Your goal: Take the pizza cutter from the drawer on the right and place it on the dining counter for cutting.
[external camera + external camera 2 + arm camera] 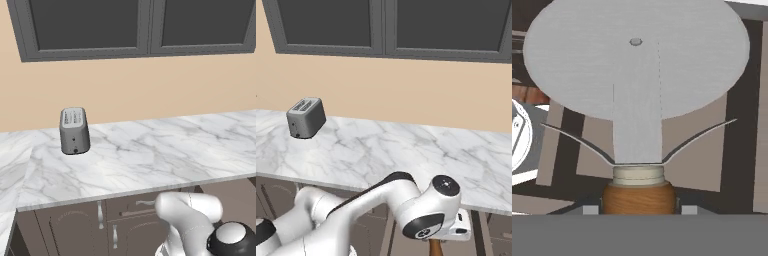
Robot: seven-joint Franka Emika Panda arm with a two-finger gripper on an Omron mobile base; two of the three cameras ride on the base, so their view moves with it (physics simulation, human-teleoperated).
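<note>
In the hand view the pizza cutter [637, 75] takes up the centre of the frame, its long axis running bottom to top: the brown wooden handle sits at the bottom centre and the round silver-grey wheel points toward the top. The gripper [638, 209] is clamped on the handle, a fingertip [589, 209] at either side of it. In the right base view, the handle's brown end [435, 247] pokes out under the hand at bottom right, below the marble counter [406, 150], where a toaster [305, 117] sits at upper left.
</note>
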